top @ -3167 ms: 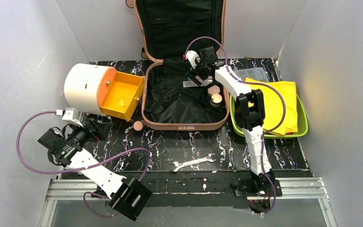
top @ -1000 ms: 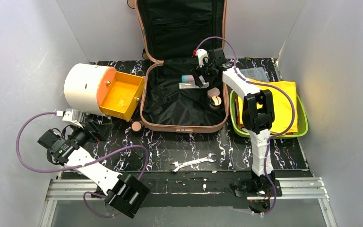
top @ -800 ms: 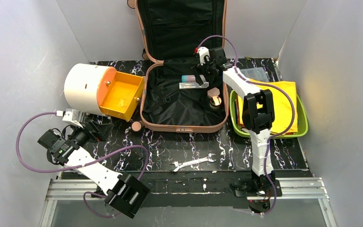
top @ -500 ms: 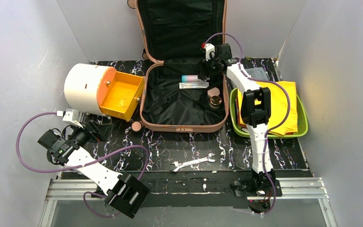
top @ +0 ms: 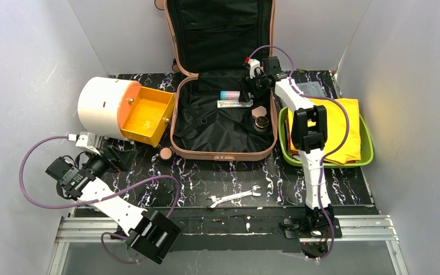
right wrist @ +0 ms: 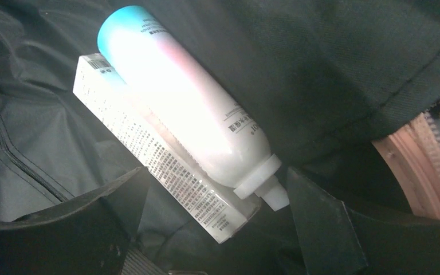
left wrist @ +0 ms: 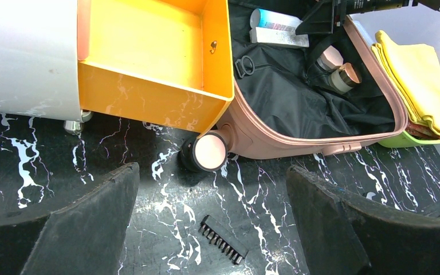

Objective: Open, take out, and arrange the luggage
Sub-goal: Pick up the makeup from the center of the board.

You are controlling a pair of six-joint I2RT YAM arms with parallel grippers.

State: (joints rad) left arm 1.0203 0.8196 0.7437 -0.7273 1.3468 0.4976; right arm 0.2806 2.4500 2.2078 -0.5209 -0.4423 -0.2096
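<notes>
Over the last few seconds we see the right fingers (top: 247,87) shift only slightly at the back right of the case. In view is a white tube with a blue cap (right wrist: 183,109), lying against a small white box (right wrist: 149,154) on the black lining. The luggage (top: 206,129) hasn't moved: back centre of the table (top: 275,172), lid propped up against the rear wall, lower half flat and unzipped. So opening is done and we're into take-out. Our read is that the tube or box is the next pick. Two small jars (top: 259,117) sit just right of them, also inside. Right arm is stretched forward from its base past the left edge of the green tray (top: 368,153), which holds a yellow cloth (top: 344,123). Its wrist is bent down and left into the case, fingers spread wide, holding nothing, tube and box framed between them. Left arm is unchanged: folded low at the table's left. The left fingers (top: 119,154) are wide apart and empty, aimed at a case wheel (left wrist: 209,153) and the orange drawer (top: 146,114) of the cream drum box (top: 100,106). A wrench (top: 233,197) lies on the near table, untouched.
</notes>
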